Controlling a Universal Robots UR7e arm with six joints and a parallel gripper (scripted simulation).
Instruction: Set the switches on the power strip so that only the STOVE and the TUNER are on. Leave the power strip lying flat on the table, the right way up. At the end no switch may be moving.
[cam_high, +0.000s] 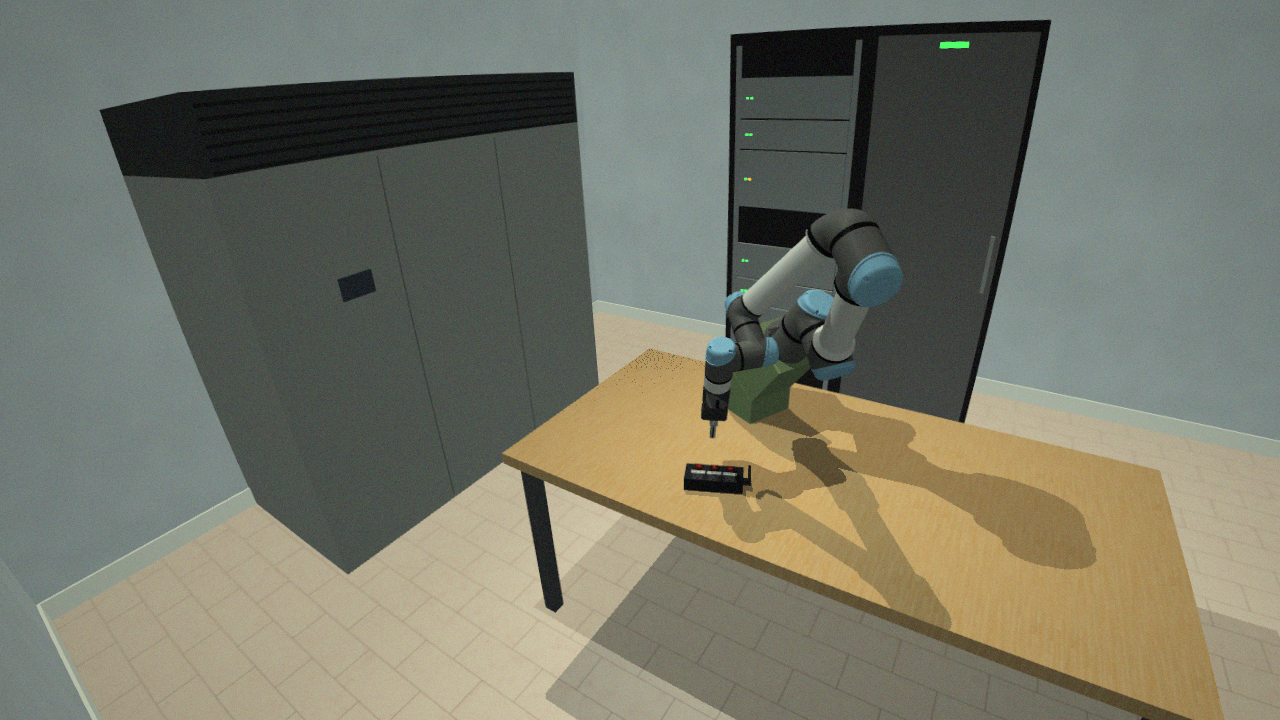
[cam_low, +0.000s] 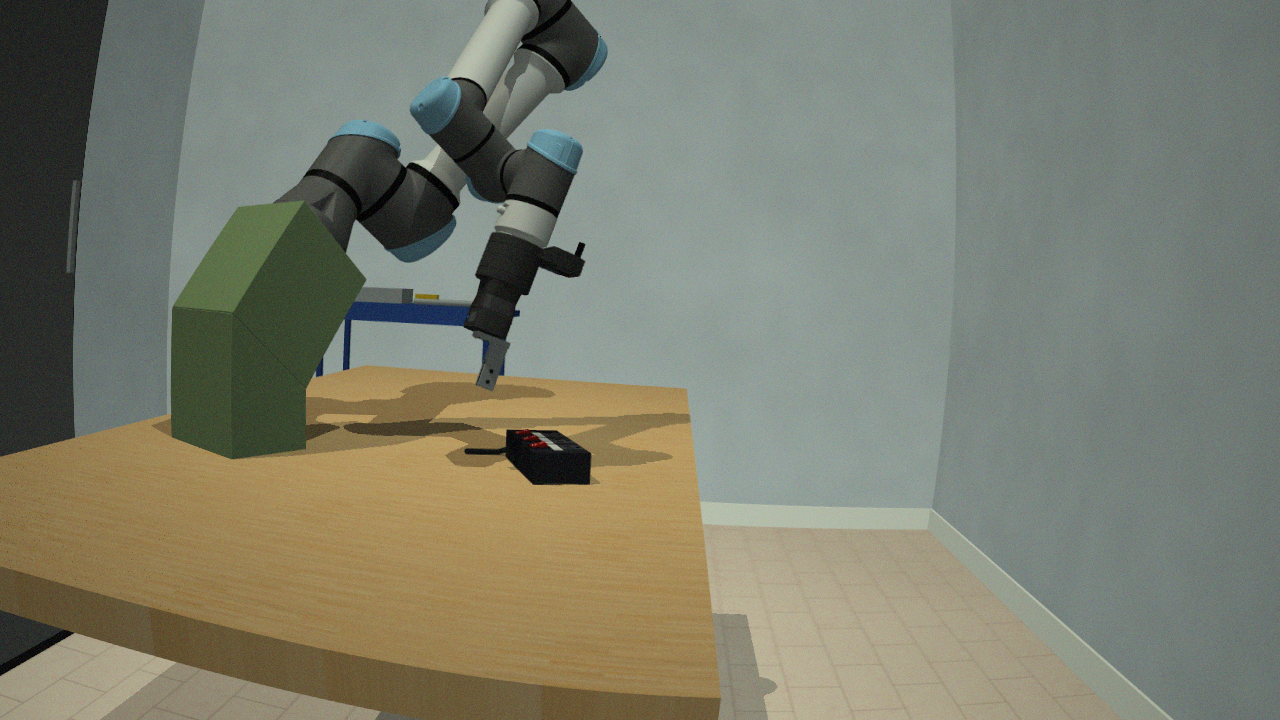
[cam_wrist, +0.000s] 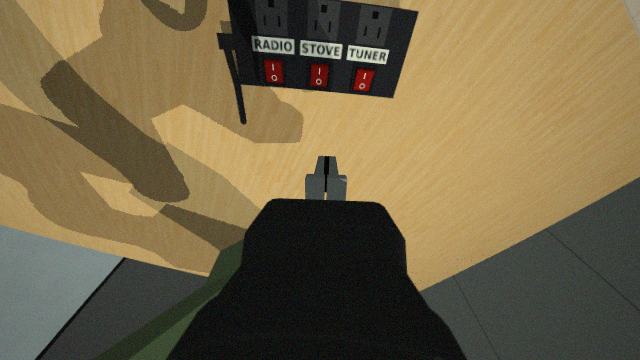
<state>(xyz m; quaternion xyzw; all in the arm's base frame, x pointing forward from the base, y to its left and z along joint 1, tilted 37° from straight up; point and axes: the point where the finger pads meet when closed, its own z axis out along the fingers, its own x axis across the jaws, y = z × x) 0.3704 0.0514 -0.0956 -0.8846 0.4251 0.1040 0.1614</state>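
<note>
A black power strip (cam_wrist: 320, 45) lies flat on the wooden table, the right way up, near the table's edge; it also shows in the top view (cam_high: 716, 478) and the exterior view (cam_low: 547, 454). It has three red rocker switches under white labels: RADIO (cam_wrist: 273, 71), STOVE (cam_wrist: 319, 75) and TUNER (cam_wrist: 363, 79). I cannot tell which switches are on. A short black cord (cam_wrist: 235, 82) leaves its RADIO end. My gripper (cam_wrist: 326, 167) is shut and empty. It hangs in the air above the table, short of the strip on the switch side, seen also in the top view (cam_high: 712, 430) and the exterior view (cam_low: 487, 379).
The arm stands on a green angled base (cam_low: 255, 331) on the table behind the strip. A tall grey cabinet (cam_high: 358, 295) stands left of the table and a server rack (cam_high: 886, 205) behind it. A blue bench (cam_low: 402, 313) is in the background.
</note>
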